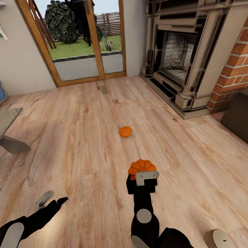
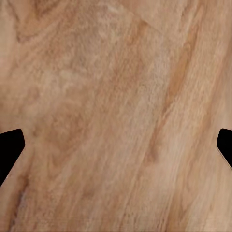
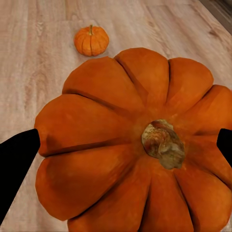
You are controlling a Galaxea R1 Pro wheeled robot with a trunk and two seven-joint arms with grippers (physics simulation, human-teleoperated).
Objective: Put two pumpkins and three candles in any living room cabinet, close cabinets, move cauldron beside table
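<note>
A pumpkin lies on the wood floor (image 1: 76,143) of a living room, and there is a nearer one. Our right claw (image 1: 142,174) is at the near pumpkin (image 1: 142,165) ahead of us. In the right wrist view this pumpkin (image 3: 135,145) fills most of the frame, its dry stem facing the camera, with one dark fingertip (image 3: 14,169) on each side of it. The jaws stand wide, straddling the ribs; we cannot tell if they touch the skin.

The second pumpkin (image 1: 125,131) rests farther on, well apart from the first, toward the glass door (image 1: 81,37). A beige candle (image 1: 218,240) lies on the floor near our right side. The stone fireplace (image 1: 184,46) stands to the right, with the corner of the dark cabinet (image 1: 243,122) beyond it. A corner of the grey tabletop (image 1: 0,122) shows at the left.

Our left claw (image 1: 51,201) hangs low over bare floor, jaws spread wide, holding nothing.

We judge the pumpkin to be light, hard and rigid, with smooth rounded ribs that may slip. The widest part of its body, gripped across opposite ribs, looks the safest hold, not the stem.
</note>
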